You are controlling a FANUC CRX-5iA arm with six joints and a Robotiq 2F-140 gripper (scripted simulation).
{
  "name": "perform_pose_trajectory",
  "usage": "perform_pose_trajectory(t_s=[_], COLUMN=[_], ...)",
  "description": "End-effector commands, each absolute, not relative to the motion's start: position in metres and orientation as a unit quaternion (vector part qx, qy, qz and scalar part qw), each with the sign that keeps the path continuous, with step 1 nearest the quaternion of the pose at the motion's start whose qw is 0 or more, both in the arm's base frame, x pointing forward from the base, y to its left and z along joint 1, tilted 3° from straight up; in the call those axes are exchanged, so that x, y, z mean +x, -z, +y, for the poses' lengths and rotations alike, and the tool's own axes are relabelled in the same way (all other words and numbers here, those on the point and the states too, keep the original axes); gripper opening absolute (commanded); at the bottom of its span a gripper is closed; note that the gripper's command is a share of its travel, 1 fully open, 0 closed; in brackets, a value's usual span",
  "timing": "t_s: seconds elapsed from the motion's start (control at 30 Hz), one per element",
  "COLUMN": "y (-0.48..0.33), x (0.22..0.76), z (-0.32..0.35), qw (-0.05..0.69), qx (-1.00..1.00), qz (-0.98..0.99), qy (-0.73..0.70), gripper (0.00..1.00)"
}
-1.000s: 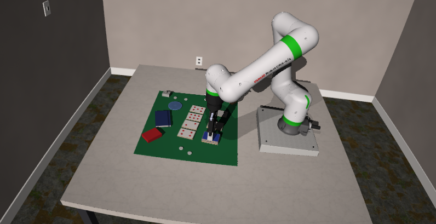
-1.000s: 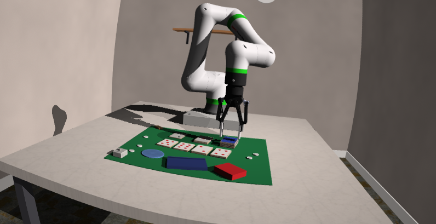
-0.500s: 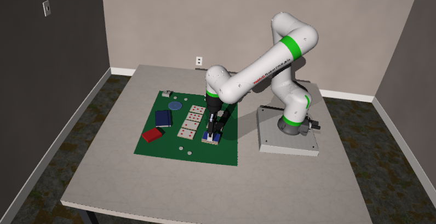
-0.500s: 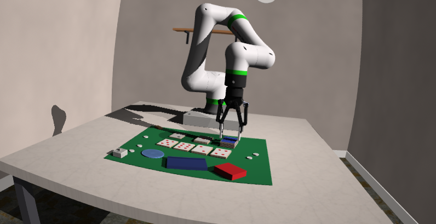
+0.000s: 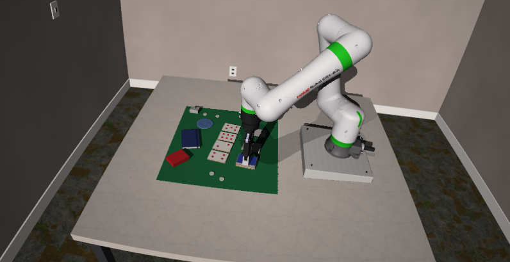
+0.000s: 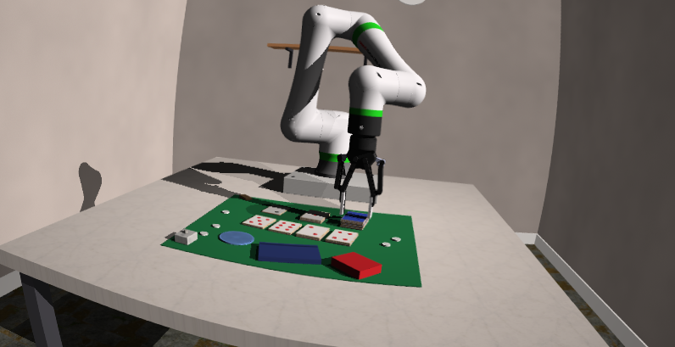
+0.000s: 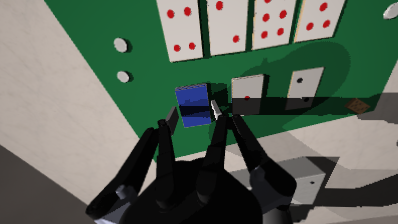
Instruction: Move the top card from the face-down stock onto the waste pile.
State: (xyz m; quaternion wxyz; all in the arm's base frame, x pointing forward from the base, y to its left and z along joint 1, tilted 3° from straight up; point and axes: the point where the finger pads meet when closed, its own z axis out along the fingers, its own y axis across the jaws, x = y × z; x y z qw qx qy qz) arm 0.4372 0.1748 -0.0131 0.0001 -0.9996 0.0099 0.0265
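The face-down stock [image 7: 193,105] is a short stack of tiles with a blue back, near the mat's edge closest to the robot base; it also shows in the top and exterior views [image 5: 246,161] [image 6: 354,220]. Beside it lies the waste pile [image 7: 247,95] [image 6: 312,216], topped by a face-up card with one red pip. My gripper [image 7: 194,109] [image 6: 355,212] [image 5: 247,155] points straight down over the stock. It is half open, with one fingertip on each side of the top blue card, at about that card's height. I see no card lifted.
A card with black pips [image 7: 305,89] lies beyond the waste pile. A row of several red-pip cards [image 6: 302,228] lies alongside. A blue box [image 6: 288,253], red box [image 6: 356,265], blue disc [image 6: 237,237], small white block [image 6: 185,237] and white chips [image 6: 391,241] sit on the green mat.
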Motion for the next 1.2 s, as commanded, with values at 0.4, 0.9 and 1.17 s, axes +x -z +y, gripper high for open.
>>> perform_pose_trajectory(t_s=[0.4, 0.9, 1.17], y=[0.0153, 0.0159, 0.0159], x=[0.4373, 0.4372, 0.4372], z=[0.1748, 0.1748, 0.1748], qw=[0.0, 0.0, 0.0], qx=[-1.0, -1.0, -1.0], qz=[0.01, 0.01, 0.01], qy=[-0.026, -0.026, -0.026], gripper=[0.5, 0.43, 0.43])
